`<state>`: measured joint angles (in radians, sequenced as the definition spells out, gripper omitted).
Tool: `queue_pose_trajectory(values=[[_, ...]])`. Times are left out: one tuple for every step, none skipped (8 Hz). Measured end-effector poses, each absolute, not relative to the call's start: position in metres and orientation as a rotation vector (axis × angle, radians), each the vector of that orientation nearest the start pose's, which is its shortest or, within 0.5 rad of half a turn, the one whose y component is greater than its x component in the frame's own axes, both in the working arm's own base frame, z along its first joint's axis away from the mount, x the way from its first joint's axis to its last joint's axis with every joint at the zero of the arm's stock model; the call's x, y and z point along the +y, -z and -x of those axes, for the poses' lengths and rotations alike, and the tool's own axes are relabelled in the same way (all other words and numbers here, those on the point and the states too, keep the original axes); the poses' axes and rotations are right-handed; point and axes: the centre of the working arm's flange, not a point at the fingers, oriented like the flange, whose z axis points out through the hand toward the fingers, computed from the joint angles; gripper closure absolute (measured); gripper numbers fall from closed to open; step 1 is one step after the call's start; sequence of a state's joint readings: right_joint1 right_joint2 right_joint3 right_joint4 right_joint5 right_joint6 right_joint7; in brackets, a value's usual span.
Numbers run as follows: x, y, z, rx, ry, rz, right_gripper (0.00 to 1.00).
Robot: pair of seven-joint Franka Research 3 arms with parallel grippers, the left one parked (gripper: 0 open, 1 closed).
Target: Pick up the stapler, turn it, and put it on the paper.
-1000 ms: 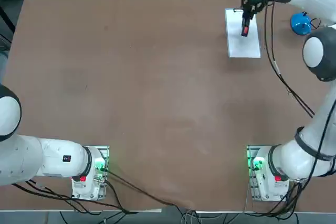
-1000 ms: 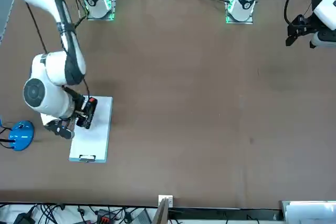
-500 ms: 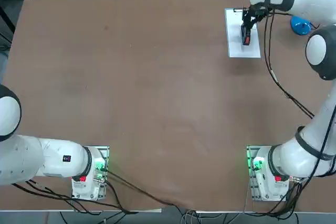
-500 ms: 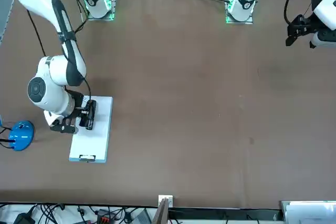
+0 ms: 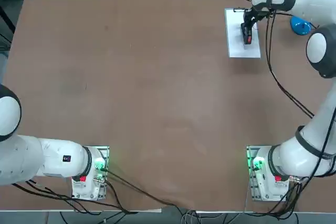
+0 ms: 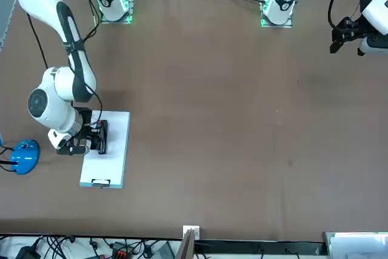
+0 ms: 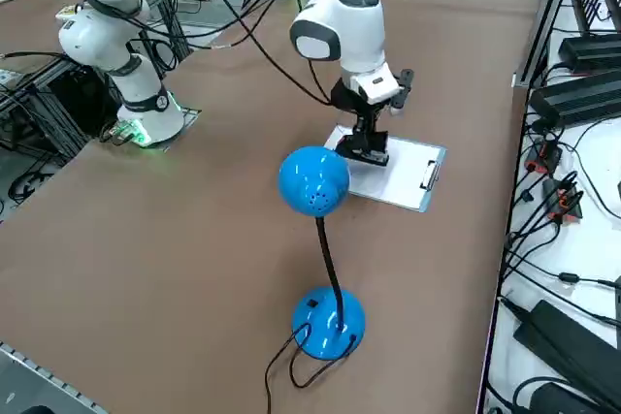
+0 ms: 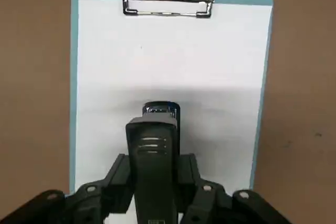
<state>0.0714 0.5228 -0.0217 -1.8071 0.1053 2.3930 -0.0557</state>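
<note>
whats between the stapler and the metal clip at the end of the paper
Only bare white paper. In the right wrist view, nothing sits between the small black stapler, held by the right gripper, and the shiny metal clip.

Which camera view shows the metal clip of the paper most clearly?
The right wrist view: the metal clip sits at the middle of the paper's short edge, unobstructed, beyond the stapler in the right pincer. The top view shows it as a small dark mark half under the arm; the front and right side views show a thin line.
</note>
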Motion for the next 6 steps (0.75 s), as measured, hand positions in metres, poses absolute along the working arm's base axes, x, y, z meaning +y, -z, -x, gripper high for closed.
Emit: queue_pose_trajectory(values=[[0.037,-0.256,-0.66,-0.048,0.123,3.07,0.59],[0.04,-0.252,-0.661,-0.051,0.143,3.068,0.59],[0.042,-0.246,-0.662,-0.054,0.162,3.068,0.59],[0.043,-0.24,-0.663,-0.055,0.169,3.069,0.59],[0.043,-0.24,-0.663,-0.057,0.171,3.069,0.59],[0.043,-0.24,-0.663,-0.058,0.171,3.069,0.57]])
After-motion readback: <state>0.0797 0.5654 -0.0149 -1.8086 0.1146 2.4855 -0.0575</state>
